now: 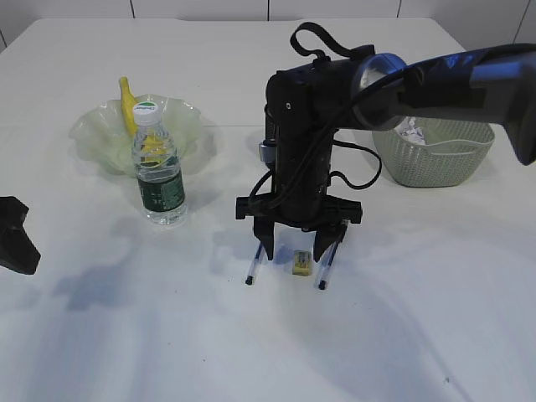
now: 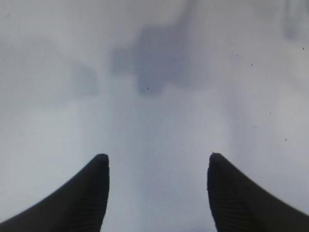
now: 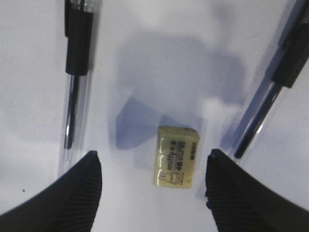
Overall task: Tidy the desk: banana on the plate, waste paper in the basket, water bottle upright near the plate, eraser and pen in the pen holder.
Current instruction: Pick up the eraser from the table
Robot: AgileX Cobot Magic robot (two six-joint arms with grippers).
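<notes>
Yellow eraser (image 3: 176, 156) was noted flat on the bench (image 1: 435, 318), directly beneath the right tool (image 3: 153, 166), between its wide-spread, empty fingers, long axis roughly parallel to them.

1. One banana (image 1: 127, 107) lay in the dish at far left.
2. One plate (image 1: 94, 134), pale green glass with a wavy rim, stood at far left.
3. One water bottle (image 1: 159, 167) stood upright, just near of the plate.
4. One basket (image 1: 435, 155) sat at far right.
5. One waste paper (image 1: 412, 131) ball showed inside the basket.
6. Two pens lay near the middle: the left pen (image 1: 255, 266) (image 3: 77, 72) and the right pen (image 1: 325, 270) (image 3: 270, 92).
7. One eraser (image 1: 301, 263) (image 3: 176, 156) lay between the pens.
8. Two tools showed: the right tool (image 1: 295, 241) (image 3: 154, 191) and the left tool (image 1: 15, 236) (image 2: 157, 188).
</notes>
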